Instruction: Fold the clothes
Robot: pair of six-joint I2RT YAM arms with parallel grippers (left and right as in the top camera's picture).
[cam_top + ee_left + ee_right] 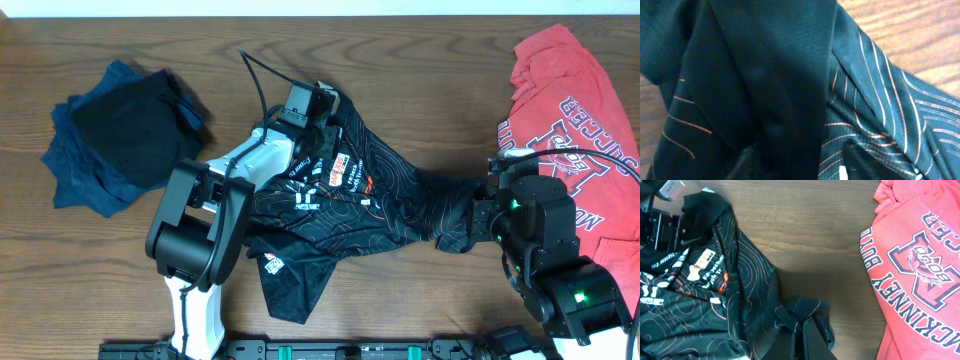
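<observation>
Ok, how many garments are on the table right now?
3: a crumpled dark bundle at far left, the black jersey in the middle, a red T-shirt at right. The dark bundle may hide more pieces.

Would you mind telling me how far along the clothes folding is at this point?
Nothing looks folded yet. The black jersey lies crumpled and pulled out sideways: the right hand is shut on its bunched edge, the left hand is buried in cloth, grip unclear. Left: flattening and folding it; the red T-shirt and dark blue heap look unfolded too.
</observation>
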